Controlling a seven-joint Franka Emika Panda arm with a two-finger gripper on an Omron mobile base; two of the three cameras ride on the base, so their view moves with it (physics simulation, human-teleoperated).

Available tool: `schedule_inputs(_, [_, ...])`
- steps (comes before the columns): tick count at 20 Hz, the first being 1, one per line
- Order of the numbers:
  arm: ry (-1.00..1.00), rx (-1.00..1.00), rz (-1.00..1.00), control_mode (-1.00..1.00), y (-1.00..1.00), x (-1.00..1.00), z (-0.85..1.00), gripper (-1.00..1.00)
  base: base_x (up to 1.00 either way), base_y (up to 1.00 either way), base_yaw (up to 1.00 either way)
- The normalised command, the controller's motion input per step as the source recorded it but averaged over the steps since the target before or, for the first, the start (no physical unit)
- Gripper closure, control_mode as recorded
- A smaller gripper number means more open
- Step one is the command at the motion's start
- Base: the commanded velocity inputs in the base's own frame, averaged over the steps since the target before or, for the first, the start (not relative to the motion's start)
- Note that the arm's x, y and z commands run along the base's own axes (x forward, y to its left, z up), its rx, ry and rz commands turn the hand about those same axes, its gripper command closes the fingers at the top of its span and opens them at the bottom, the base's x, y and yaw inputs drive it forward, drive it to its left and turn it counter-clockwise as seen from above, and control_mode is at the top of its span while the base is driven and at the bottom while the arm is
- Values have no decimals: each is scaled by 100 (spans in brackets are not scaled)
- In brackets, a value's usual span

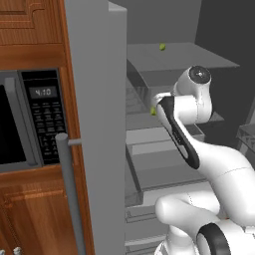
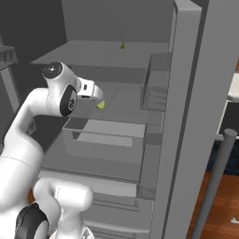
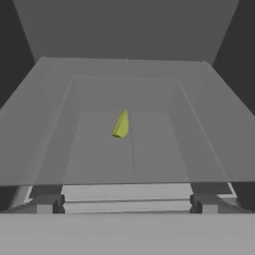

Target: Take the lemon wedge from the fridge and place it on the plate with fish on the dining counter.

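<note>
Arm bent forward, reaching into the open fridge [image 2: 186,93] at mid-shelf height — claw spread wide, gripping nothing. Lemon wedge [image 3: 121,124] lies on the grey shelf ahead of it. Left base view adds a microwave [image 1: 30,122]; another green piece [image 1: 162,47] sits on the upper shelf.

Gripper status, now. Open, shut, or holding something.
Gripper: open and empty, tips spread wide, facing the lemon wedge on the fridge shelf, not yet touching it.
</note>
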Motion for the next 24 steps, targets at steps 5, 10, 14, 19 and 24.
schedule_inputs(5, [4,0,-2,-100,0,53,-8,-100,0,0,0])
schedule_inputs(10, [0,0,0,-100,0,20,-28,-100,0,0,0])
schedule_inputs(14, [0,0,0,-100,0,12,-31,-100,0,0,0])
schedule_inputs(19, [2,1,0,-100,2,14,-26,-100,0,0,0])
schedule_inputs(24, [0,0,0,-100,8,26,0,-100,0,0,0])
